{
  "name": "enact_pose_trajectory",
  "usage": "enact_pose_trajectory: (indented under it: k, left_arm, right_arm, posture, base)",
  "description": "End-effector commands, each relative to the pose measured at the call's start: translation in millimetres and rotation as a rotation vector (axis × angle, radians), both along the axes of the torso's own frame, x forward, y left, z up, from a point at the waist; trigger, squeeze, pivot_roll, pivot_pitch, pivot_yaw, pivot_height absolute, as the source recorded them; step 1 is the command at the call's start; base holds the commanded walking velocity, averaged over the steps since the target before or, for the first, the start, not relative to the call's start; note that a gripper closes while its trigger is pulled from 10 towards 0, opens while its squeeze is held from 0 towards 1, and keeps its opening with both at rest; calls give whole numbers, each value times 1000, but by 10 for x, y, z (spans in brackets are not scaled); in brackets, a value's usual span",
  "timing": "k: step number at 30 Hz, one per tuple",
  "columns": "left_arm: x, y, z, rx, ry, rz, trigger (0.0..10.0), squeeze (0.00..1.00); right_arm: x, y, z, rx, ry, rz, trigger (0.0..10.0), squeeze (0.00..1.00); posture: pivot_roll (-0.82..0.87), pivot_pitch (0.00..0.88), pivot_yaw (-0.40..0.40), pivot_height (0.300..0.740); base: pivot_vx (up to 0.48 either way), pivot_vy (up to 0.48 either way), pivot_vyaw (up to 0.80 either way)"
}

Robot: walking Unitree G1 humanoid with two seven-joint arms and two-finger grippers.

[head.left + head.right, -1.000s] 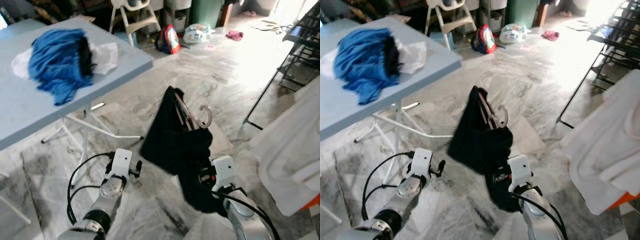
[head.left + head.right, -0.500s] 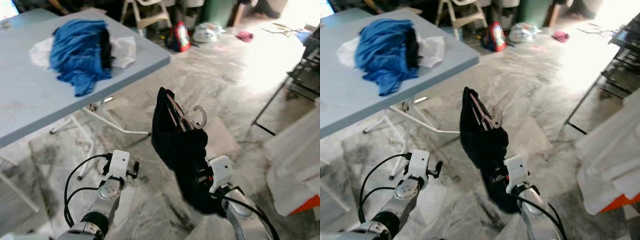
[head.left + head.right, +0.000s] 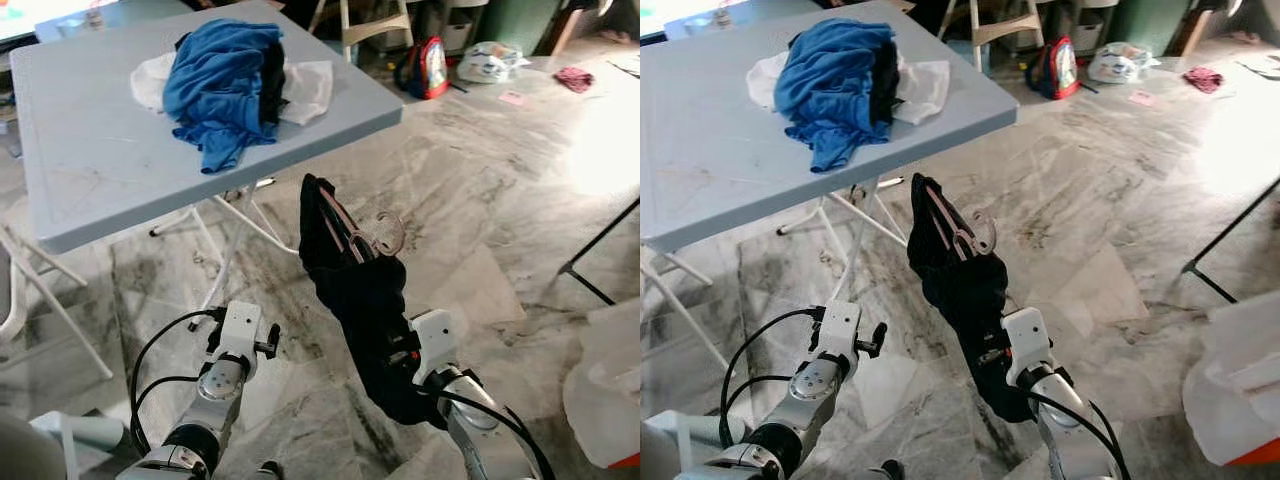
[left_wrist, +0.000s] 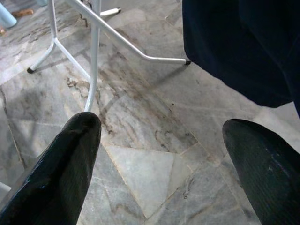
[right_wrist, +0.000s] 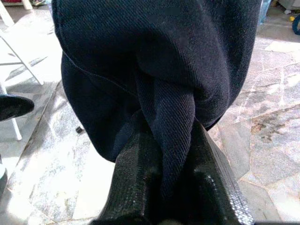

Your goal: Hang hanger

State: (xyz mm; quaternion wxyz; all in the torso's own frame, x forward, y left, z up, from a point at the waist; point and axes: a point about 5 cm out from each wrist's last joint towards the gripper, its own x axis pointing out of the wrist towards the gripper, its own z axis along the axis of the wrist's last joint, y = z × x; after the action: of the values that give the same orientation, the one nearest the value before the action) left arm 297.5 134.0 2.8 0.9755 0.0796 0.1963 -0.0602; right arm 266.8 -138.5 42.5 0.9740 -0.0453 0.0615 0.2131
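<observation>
- Up front, my right gripper (image 5: 164,187) had its two black fingers pinched tight on a fold of the dark garment (image 3: 365,300), holding it above the marble floor (image 3: 490,200).
- That garment was draped over a hanger (image 3: 375,235), whose pale hook stuck out at the top.
- My left gripper (image 4: 164,168) hung low over the floor, fingers spread wide with nothing between them.
- To my left stood a grey table (image 3: 90,160) with a blue cloth (image 3: 220,80) heaped on it.
</observation>
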Motion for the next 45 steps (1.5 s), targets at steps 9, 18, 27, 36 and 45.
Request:
enact_pose_trajectory:
  k: [9, 18, 27, 36, 45]
  left_arm:
    - [-29, 0, -17, -14, -2, -29, 10000, 0]
    - [44, -94, 140, -56, -114, -121, 10000, 0]
    - [66, -100, 181, -71, -137, -128, 10000, 0]
    - [192, -157, 387, -92, -228, -203, 10000, 0]
    - [357, -103, 614, -135, -302, -201, 10000, 0]
  right_arm:
    - [2, 63, 66, -9, -37, 72, 10000, 0]
    - [-50, 67, 61, -48, -25, 183, 10000, 0]
    - [-14, 47, 133, -49, -75, 113, 10000, 0]
    - [-5, -99, 117, -104, -69, 59, 10000, 0]
    - [-70, -262, 106, -198, -68, 131, 10000, 0]
  posture:
    - [-23, 131, -6, 740]
    - [-18, 141, -9, 740]
    - [-15, 151, -14, 740]
    - [-16, 162, -9, 740]
    - [-30, 161, -11, 740]
  base:
    - [0, 0, 800]
    - [0, 0, 747]
    - [0, 0, 0]
    - [0, 0, 0]
    - [0, 0, 0]
